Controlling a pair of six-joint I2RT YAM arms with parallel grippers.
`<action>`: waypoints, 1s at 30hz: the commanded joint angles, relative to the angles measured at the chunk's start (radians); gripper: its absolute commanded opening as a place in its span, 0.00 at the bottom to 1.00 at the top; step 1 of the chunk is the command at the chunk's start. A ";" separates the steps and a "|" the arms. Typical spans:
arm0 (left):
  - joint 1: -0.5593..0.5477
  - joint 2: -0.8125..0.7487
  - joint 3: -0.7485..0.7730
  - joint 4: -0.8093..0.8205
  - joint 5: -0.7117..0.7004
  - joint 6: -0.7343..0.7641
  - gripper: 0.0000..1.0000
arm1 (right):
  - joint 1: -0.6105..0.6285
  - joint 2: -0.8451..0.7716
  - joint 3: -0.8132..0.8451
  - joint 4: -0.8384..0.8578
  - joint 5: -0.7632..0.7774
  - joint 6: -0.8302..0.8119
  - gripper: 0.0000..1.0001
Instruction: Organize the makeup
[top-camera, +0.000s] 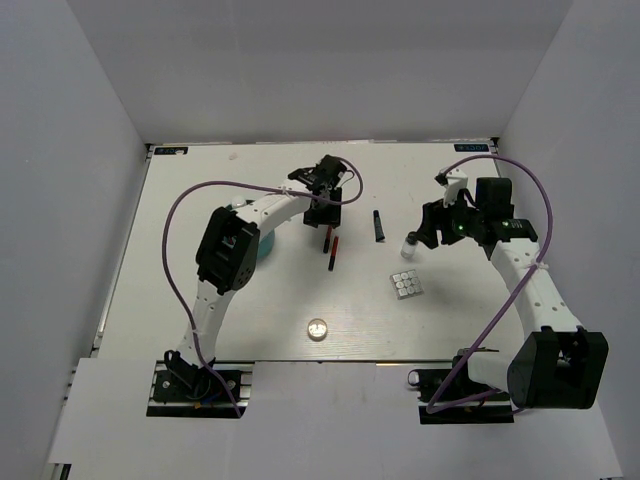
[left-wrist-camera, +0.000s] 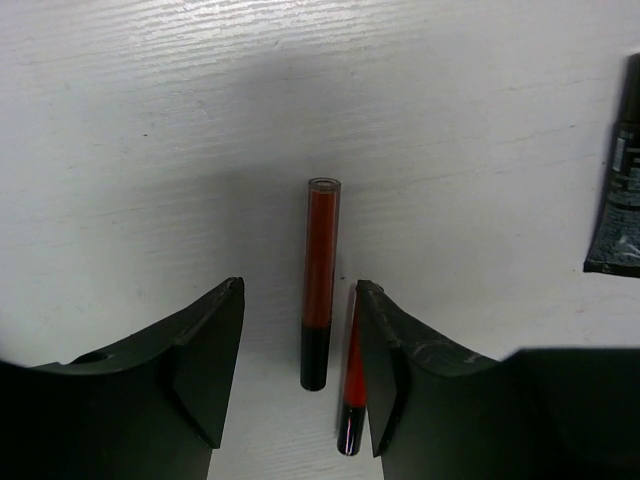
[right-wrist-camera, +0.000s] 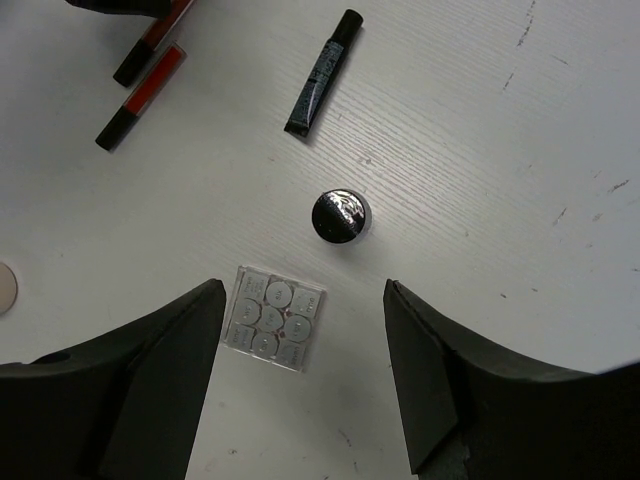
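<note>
Two red and black lip gloss tubes lie mid-table. My left gripper hangs open just above them. In the left wrist view one lip gloss tube lies between the open fingers of the gripper, and the other lies against the right finger. The short black tube lies to their right. My right gripper is open and empty above a small white bottle and the square grey-panned palette. The tiny round jar sits near the front.
The teal round holder stands left of the lip gloss tubes, mostly hidden behind my left arm. The table's front edge runs just below the jar. White walls close in the table on three sides.
</note>
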 joint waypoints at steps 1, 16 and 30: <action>-0.016 0.004 0.041 0.025 -0.022 -0.017 0.59 | -0.006 -0.024 -0.016 0.038 -0.009 0.005 0.71; -0.025 0.067 0.061 0.001 -0.137 -0.043 0.53 | -0.010 -0.029 -0.026 0.036 -0.015 0.005 0.70; -0.035 0.129 0.109 -0.030 -0.130 -0.040 0.37 | -0.013 -0.026 -0.026 0.036 -0.013 0.005 0.70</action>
